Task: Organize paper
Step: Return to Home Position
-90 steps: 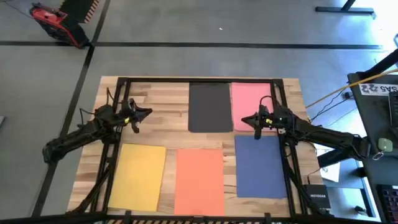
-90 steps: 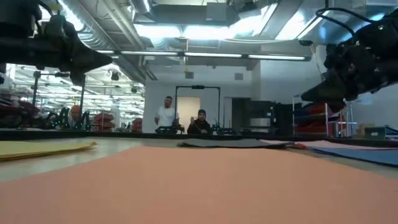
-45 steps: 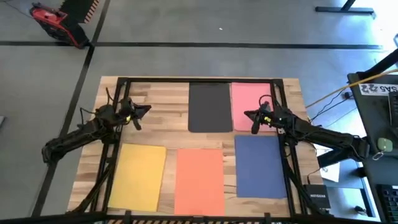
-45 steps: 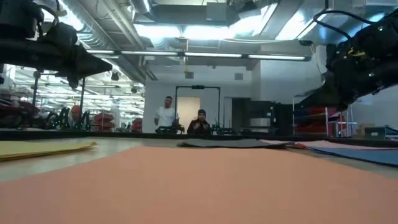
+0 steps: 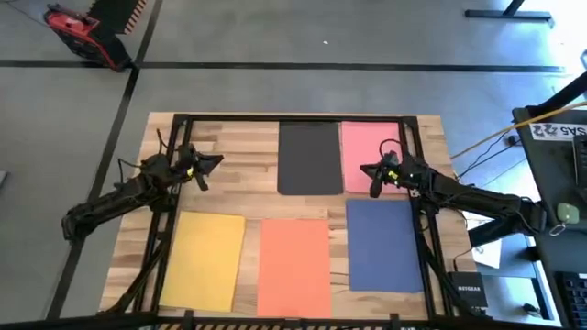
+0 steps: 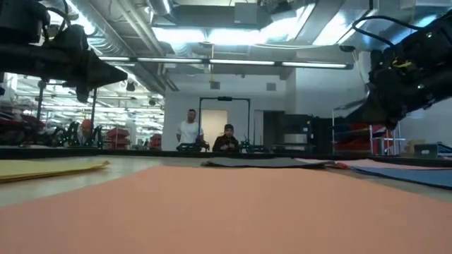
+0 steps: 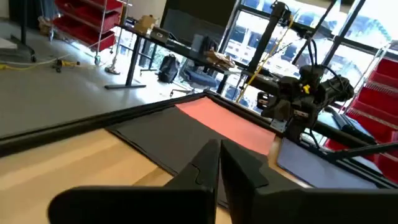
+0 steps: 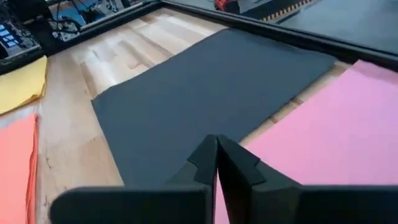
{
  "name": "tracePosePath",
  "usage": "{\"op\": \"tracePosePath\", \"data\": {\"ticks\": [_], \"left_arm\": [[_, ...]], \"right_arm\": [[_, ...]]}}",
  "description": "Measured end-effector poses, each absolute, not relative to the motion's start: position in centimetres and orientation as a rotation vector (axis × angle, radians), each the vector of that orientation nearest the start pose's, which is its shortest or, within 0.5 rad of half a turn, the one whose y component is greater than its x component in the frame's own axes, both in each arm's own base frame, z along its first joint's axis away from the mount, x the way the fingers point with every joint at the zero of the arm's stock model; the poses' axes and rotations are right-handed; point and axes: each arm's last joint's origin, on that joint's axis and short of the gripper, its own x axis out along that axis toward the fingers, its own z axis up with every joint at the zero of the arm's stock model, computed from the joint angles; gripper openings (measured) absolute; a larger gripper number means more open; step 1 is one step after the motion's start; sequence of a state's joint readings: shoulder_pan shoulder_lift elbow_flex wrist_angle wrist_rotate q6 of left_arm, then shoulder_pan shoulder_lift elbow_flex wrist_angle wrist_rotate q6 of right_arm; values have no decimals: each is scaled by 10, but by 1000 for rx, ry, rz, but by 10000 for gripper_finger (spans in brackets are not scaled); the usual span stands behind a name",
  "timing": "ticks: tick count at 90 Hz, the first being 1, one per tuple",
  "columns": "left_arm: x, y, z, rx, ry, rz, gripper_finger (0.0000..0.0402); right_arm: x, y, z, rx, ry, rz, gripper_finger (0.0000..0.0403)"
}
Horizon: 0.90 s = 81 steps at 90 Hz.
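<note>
lying flat on the wooden table (image 5: 234, 151), sorted into five one-colour patches: black paper (image 5: 310, 158) and pink paper (image 5: 367, 147) side by side at the far edge, yellow paper (image 5: 204, 259), orange paper (image 5: 294, 266) and blue paper (image 5: 383, 244) in a row along the near edge. hung raised in the air above them, both arms. kept the left gripper (image 5: 209, 168) over bare wood, left of the black paper and beyond the yellow paper, fingers (image 7: 205, 165) pressed together and empty. kept the right gripper (image 5: 372, 177) over the near part of the pink paper, just beyond the blue paper, fingers (image 8: 202, 158) likewise together and empty. stood far beyond the table in the low view: two people (image 6: 188, 129).
</note>
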<state>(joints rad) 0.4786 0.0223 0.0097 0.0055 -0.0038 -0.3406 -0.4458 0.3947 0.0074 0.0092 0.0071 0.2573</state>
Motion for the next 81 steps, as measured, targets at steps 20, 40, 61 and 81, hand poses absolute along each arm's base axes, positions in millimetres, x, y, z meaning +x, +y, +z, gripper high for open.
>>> {"op": "tracePosePath", "data": {"ticks": [20,40,61,81], "left_arm": [[87,45,166,-332,-74,479,0],[87,45,166,-331,-74,479,0],[87,45,166,-331,-74,479,0],[87,45,166,-329,-74,478,0]], "right_arm": [[104,-50,132,339,316,-494,0],[104,-50,132,338,317,-492,0],[104,-50,132,338,317,-492,0],[104,-50,132,338,318,-492,0]]}}
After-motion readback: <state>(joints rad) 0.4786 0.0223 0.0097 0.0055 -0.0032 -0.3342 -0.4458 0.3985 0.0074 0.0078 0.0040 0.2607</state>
